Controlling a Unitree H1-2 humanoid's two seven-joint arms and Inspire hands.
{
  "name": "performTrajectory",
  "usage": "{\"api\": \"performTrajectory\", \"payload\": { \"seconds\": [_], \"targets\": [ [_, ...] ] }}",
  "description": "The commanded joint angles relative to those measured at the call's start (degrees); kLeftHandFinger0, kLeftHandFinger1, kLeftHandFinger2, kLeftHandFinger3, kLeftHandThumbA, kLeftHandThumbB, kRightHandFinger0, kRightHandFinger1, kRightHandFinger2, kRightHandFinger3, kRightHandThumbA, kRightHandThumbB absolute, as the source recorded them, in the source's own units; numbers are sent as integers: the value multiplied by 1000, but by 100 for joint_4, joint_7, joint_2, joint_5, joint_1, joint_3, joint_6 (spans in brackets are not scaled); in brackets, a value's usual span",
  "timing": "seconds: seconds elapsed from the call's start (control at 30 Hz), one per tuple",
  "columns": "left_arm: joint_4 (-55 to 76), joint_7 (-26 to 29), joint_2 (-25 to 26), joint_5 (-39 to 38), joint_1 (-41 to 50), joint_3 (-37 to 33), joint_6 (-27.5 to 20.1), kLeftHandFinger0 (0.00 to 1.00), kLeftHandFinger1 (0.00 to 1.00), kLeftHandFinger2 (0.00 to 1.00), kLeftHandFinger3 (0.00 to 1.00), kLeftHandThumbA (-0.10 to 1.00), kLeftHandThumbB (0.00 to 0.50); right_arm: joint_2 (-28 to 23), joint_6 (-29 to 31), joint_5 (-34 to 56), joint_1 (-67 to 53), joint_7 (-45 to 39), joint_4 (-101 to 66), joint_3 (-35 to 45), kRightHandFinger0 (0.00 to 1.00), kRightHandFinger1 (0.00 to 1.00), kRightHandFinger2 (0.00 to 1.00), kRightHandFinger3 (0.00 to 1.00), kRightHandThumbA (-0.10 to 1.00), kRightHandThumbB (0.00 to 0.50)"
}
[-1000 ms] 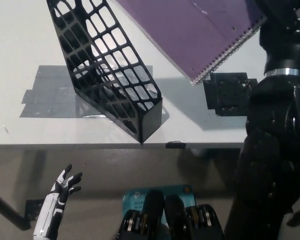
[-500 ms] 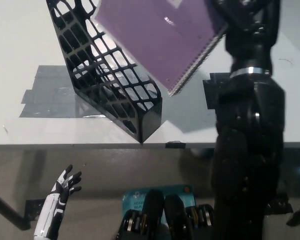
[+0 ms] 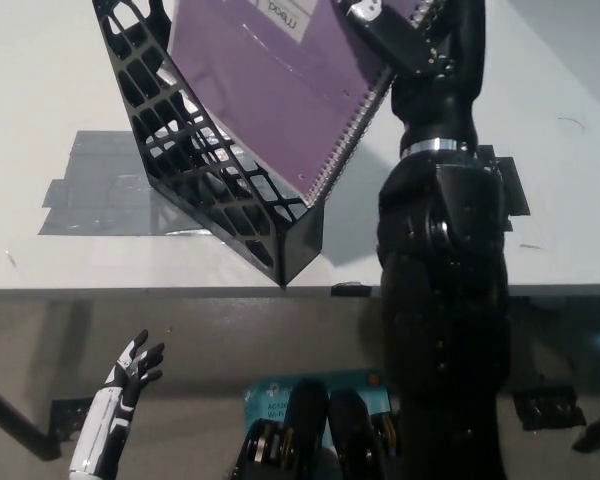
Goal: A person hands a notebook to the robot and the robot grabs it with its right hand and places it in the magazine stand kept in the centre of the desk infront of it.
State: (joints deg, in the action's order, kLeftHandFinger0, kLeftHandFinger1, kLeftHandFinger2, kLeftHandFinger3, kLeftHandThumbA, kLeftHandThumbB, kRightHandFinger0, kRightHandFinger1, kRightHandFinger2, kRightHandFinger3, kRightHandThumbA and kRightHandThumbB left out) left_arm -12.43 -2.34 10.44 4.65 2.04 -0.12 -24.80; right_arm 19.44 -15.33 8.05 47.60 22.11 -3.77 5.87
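Note:
A purple spiral notebook [image 3: 280, 90] with a white label hangs tilted over the black lattice magazine stand [image 3: 205, 160] on the white desk. Its lower corner sits at the stand's open top, near the stand's right wall. My black right hand [image 3: 405, 35] is shut on the notebook's upper right edge, near the top of the picture; the black arm rises from the bottom right. My white left hand [image 3: 130, 375] rests at the lower left, below the desk's edge, fingers apart and holding nothing.
Grey tape patches [image 3: 90, 190] lie on the desk [image 3: 40, 90] left of the stand. A black mat [image 3: 510, 185] shows right of my arm. The desk's front edge [image 3: 160, 292] runs across the middle.
My right arm has swung left with the notebook, bringing it from beside the stand to over the stand's opening, and lower. The left hand has stayed put.

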Motion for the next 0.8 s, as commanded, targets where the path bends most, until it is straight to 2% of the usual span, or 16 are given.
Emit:
{"api": "performTrajectory", "payload": {
  "seconds": [0.0, 0.07, 0.17, 0.67, 0.73, 0.77],
  "targets": [
    [117, -83, 129, -41, -31, -45, -213, 896, 930, 927, 1000, 1000, 500, 234, 716, -267, 634, 269, -49, -203, 0, 0, 0, 0, 828, 0],
    [118, -79, 129, -29, -36, -46, -213, 894, 929, 926, 1000, 1000, 500, 231, 720, -418, 664, 259, 4, -209, 0, 0, 0, 0, 873, 0],
    [113, -100, 131, -37, -42, -49, -213, 914, 934, 923, 1000, 1000, 500, 195, 1001, -390, 759, 204, 253, -175, 0, 0, 0, 0, 856, 0],
    [99, -85, 150, -3, -131, -119, -213, 889, 924, 901, 1000, 1000, 500, 234, 1490, -299, 1173, 377, 1219, -116, 0, 0, 0, 0, 838, 0],
    [98, -81, 158, -1, -143, -125, -213, 887, 922, 899, 1000, 1000, 500, 234, 1604, -257, 1202, 424, 1351, -160, 0, 0, 7, 18, 825, 0],
    [100, -83, 166, 4, -153, -125, -213, 885, 921, 898, 1000, 1000, 500, 234, 1684, -242, 1222, 467, 1441, -190, 0, 0, 52, 83, 817, 0]
  ]
}}
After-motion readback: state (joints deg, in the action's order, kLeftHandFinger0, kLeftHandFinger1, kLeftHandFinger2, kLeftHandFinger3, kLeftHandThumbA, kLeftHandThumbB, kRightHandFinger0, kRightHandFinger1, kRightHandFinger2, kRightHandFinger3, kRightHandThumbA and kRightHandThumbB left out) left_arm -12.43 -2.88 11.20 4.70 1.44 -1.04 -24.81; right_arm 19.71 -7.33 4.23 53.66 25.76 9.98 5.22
